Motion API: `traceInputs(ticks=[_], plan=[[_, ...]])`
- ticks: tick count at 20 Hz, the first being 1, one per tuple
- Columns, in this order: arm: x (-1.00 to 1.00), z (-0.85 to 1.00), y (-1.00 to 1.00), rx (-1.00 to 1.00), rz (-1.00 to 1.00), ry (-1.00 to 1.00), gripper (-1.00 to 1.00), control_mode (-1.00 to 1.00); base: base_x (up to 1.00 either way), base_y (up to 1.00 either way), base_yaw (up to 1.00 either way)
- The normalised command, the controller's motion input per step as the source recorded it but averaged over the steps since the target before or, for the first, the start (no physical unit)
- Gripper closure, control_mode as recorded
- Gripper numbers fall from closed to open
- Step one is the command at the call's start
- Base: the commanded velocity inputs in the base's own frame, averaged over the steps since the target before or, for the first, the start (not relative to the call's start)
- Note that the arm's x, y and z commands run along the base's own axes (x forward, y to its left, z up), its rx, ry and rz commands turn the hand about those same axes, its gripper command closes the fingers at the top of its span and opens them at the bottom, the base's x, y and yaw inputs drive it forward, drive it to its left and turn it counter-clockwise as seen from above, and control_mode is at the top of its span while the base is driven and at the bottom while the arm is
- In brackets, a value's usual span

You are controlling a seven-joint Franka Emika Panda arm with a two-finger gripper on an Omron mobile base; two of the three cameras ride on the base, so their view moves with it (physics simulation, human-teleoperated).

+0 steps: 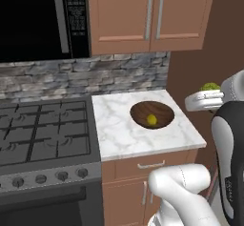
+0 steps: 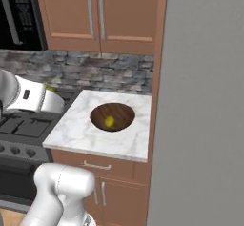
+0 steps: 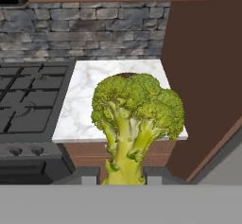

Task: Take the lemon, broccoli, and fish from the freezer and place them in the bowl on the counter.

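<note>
Green broccoli [image 3: 137, 124] is pinched by its stalk in the pincer [image 3: 124, 180], near the bench [image 3: 85, 105]. Probably light, with a firm stalk and crumbly crown, so the stalk grip suits. 1 lemon [image 1: 151, 119] lies in the bowl [image 1: 138, 113].

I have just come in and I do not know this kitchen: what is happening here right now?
A white robot arm carries a bumpy green broccoli floret in its shut gripper, held in the air in front of the white marble counter. On the counter stands a round dark brown wooden bowl with a small yellow lemon already inside. The broccoli is not yet in the bowl.
</note>
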Motion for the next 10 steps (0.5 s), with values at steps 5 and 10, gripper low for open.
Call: traceInputs(ticks=[5,10], plan=[[0.00,0.00,0.00,0.00,0.00,0.00,1.00,1.00,0.47,0.10,0.00],[0.00,0.00,0.00,0.00,0.00,0.00,1.00,1.00,0.66,-0.02,0.00]])
